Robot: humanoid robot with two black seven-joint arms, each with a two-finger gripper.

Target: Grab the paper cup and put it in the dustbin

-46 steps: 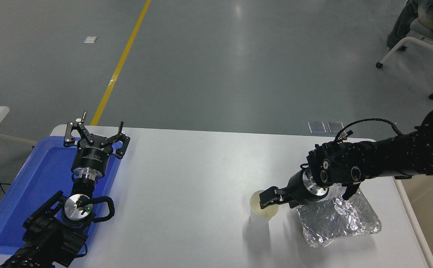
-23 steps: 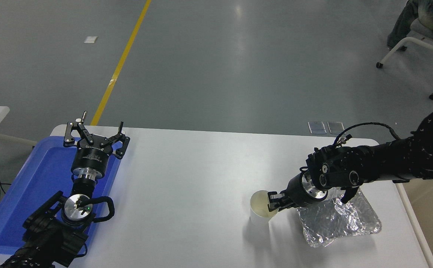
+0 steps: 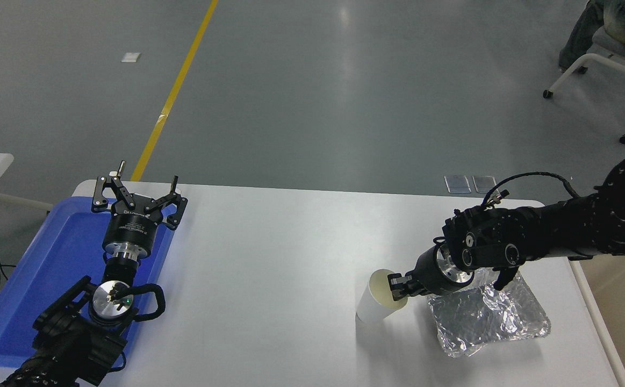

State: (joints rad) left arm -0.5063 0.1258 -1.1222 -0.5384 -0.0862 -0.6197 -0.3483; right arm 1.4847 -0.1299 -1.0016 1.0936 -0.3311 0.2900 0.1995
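The paper cup [image 3: 375,301] is small, plain white and tapered, with a rolled rim and a cream-coloured inside. It is tilted: its long axis runs from its base at the lower left to its open mouth at the upper right, toward the right gripper [image 3: 396,286]. The cup sits on the white table [image 3: 269,258], just left of the crinkled silver foil tray [image 3: 487,317]. The right gripper's fingers are closed on the cup's rim. The left gripper [image 3: 139,200] is parked over the blue tray [image 3: 38,269], fingers spread apart.
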